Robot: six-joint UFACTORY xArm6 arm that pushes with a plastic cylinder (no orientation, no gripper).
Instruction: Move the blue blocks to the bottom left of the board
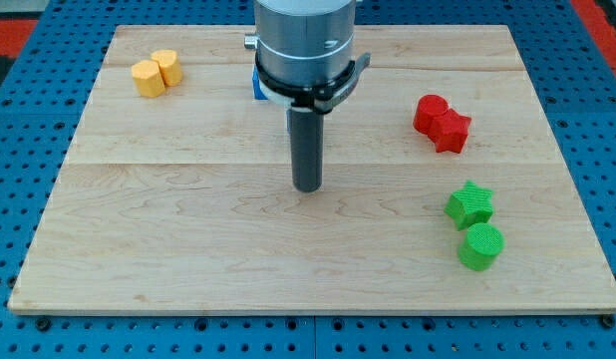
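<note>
My tip (307, 186) rests on the wooden board (188, 229) near its middle. A blue block (258, 86) shows only as a small sliver at the view's top, mostly hidden behind the arm's grey body (306, 45); its shape cannot be made out. The tip is below that blue sliver and apart from it. Another blue block is partly visible behind the grey rod.
Two yellow blocks (155, 72) sit together at the top left. A red cylinder (430, 113) and a red star (452, 130) touch at the right. A green star (470, 204) sits above a green cylinder (481, 246) at the lower right.
</note>
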